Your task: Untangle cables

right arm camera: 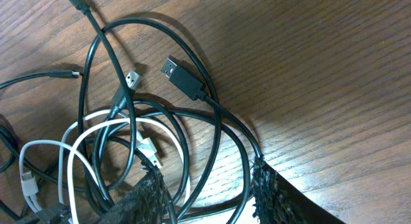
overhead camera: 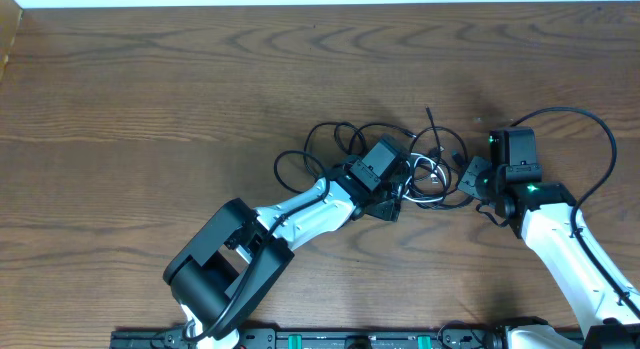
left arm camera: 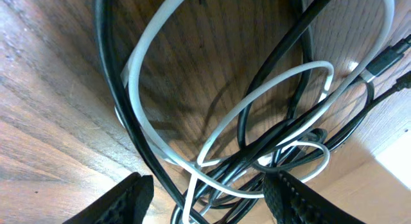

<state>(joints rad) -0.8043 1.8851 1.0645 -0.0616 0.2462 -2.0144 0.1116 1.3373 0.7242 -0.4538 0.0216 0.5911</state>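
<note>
Currently the tangle of thin cords (overhead camera: 425, 159), two black and one white with small plug ends, is lying on the brown wooden bench (overhead camera: 150, 89), right of centre in the overhead frame. The left gripper (left arm camera: 209, 201) is standing wide open over the knot, straddling white cord loops (left arm camera: 138, 63) and black strands without pinching them. The right gripper (right arm camera: 209, 198) is sitting partly open at the tangle's right edge, black cord loops (right arm camera: 215, 121) running loosely between its fingers.

The table (overhead camera: 150, 89) is finished in brown wood with darker wavy grain. The black cables (right arm camera: 183, 79) are looped with one white cable (left arm camera: 131, 76). The arms (overhead camera: 300, 214) are shelled in white, with black joints.
</note>
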